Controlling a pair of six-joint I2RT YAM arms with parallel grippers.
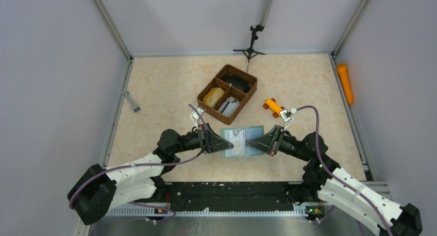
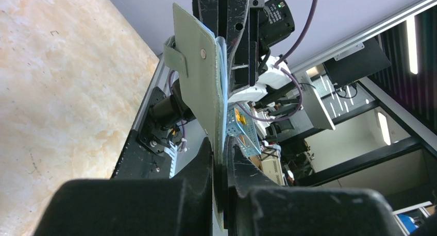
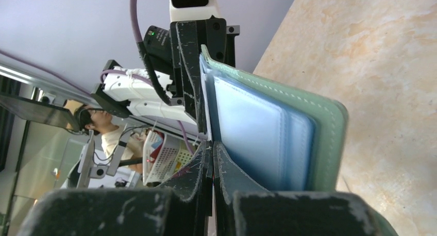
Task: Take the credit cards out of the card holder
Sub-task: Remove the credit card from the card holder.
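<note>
The grey-green card holder (image 1: 242, 141) hangs open in the air between both arms, its blue-grey inside (image 3: 273, 133) facing up. My left gripper (image 1: 227, 145) is shut on its left edge, the green cover (image 2: 201, 86) rising straight out of the jaws (image 2: 220, 164). From the right, my right gripper (image 1: 251, 142) is shut on a thin pale edge (image 3: 207, 112) that looks like a credit card lying against the inner pockets (image 3: 210, 153). A pale printed card (image 1: 237, 135) shows inside the holder. Flat dark and pale cards (image 1: 230, 106) lie in the tray.
A brown wicker tray (image 1: 250, 80) stands behind the holder, with a yellow block (image 1: 213, 97) in one compartment. An orange toy (image 1: 273, 107) sits right of it. An orange cylinder (image 1: 345, 84) lies by the right wall, and a small black tripod (image 1: 251, 45) at the back.
</note>
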